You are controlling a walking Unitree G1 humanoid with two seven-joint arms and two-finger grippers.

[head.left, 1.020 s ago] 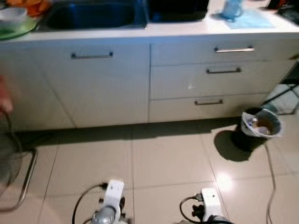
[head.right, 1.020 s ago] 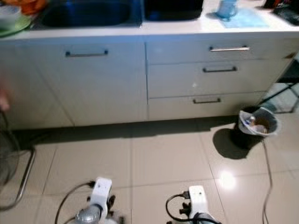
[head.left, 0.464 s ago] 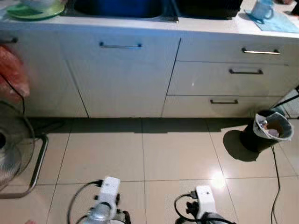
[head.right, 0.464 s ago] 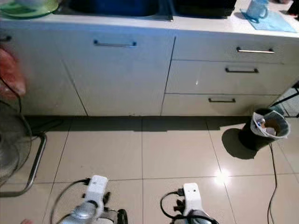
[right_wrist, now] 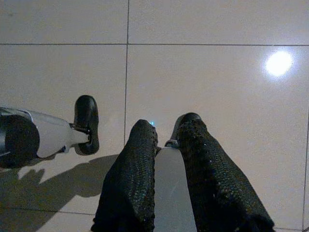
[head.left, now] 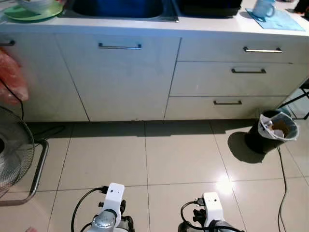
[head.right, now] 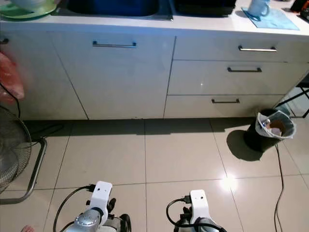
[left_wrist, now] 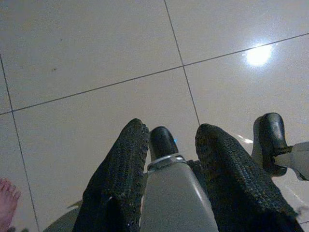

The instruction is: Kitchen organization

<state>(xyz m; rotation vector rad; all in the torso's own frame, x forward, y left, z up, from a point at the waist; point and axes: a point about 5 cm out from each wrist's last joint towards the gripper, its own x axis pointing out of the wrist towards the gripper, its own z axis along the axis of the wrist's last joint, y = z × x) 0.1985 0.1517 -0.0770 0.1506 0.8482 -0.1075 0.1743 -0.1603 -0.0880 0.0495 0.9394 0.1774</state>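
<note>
I face a white kitchen counter with a dark sink. On the counter's left end stands a green plate with a bowl on it. At the right end a pale blue mug rests on a blue cloth. Below are a cabinet door and three drawers. Both arms hang low over the floor tiles. My left gripper and right gripper are open, holding nothing, with floor tiles showing between the fingers.
A black bin with a white liner stands on the floor at the right, and a cable runs past it. A floor fan and a red bag are at the left. A person's toes show near my left side.
The camera has swung left and pulled back a little, so the cabinets sit more squarely in view and the fan shows more. Both arms hang as before.
</note>
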